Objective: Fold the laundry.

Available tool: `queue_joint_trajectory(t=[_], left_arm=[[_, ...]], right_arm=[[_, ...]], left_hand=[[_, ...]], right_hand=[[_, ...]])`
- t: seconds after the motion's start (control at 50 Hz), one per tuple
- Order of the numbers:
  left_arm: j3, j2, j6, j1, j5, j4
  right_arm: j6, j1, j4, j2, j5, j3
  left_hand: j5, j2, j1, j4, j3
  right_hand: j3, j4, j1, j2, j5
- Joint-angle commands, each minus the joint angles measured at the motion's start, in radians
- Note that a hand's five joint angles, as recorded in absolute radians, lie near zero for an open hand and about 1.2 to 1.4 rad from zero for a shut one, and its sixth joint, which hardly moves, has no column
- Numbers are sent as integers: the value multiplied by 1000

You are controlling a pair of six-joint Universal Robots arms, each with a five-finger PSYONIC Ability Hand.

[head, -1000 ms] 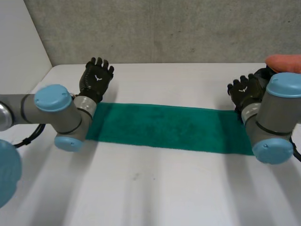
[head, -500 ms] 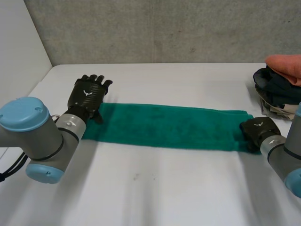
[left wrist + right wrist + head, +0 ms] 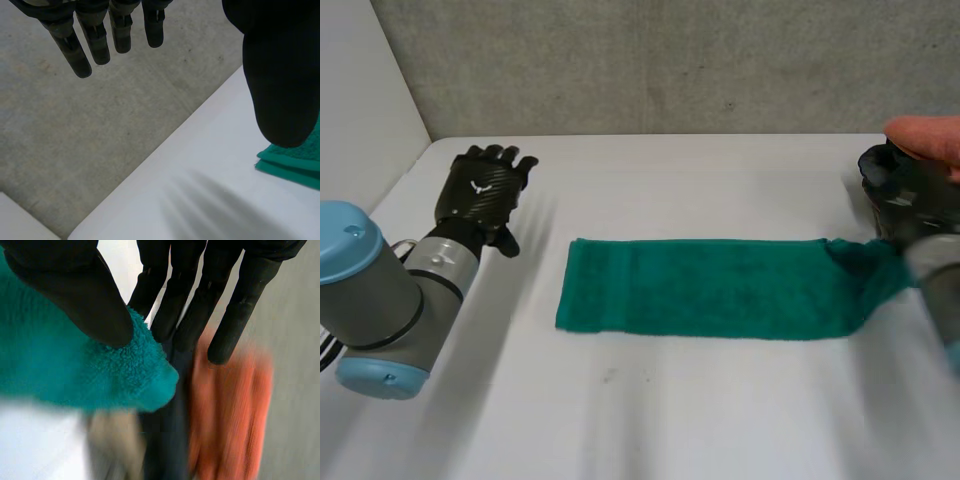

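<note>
Closest in, the white counter (image 3: 650, 420) is bare. A bit further back lies the green towel (image 3: 710, 288) — a long thin strip running from side to side. It looks already folded the long way, since its left end shows layers. The left hand (image 3: 480, 192) is near that left end but not touching it. Its fingers are straight and it has nothing in it. At the other end, the right hand (image 3: 75, 285) pinches the towel's tip between thumb and fingers, and that end is up off the counter. Furthest back on the right sits a pile of clothes (image 3: 920, 140) — orange on top, dark under it. I think the job is only partly done. The strip needs folding end to end, but the pile is already folded.
</note>
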Motion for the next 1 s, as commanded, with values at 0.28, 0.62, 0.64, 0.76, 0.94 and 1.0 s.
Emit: queue_joint_trajectory(t=[0.28, 0.62, 0.64, 0.76, 0.94, 1.0], left_arm=[[-70, 53, -3, 11, 0, 1], [-52, 48, -1, -16, 0, 9], [-52, 47, -3, -24, 0, 9], [-26, 5, -6, -114, 9, 11], [171, -226, -33, -203, 3, 9], [257, -309, -26, -208, -27, -2]], right_arm=[[-34, 670, -56, 427, -284, -315], [594, 450, 102, 126, -36, -79], [596, 440, 113, 128, -34, -72], [581, 334, 120, 124, -40, 7], [573, 291, 61, 121, -33, 37], [585, 291, 61, 120, -33, 42]], left_hand=[[-50, -33, -22, -29, -40], [-50, -33, -22, -29, -40], [-50, -33, -22, -29, -40], [-50, -33, -22, -29, -40], [-43, -26, -15, -23, -33], [-37, -20, -9, -17, -27]], right_hand=[[-360, -368, -293, -351, -333], [-1016, -1024, -949, -1007, -989], [-1016, -1024, -949, -1007, -989], [-1016, -1024, -949, -1007, -989], [-995, -1003, -927, -985, -968], [-939, -946, -871, -929, -912]])
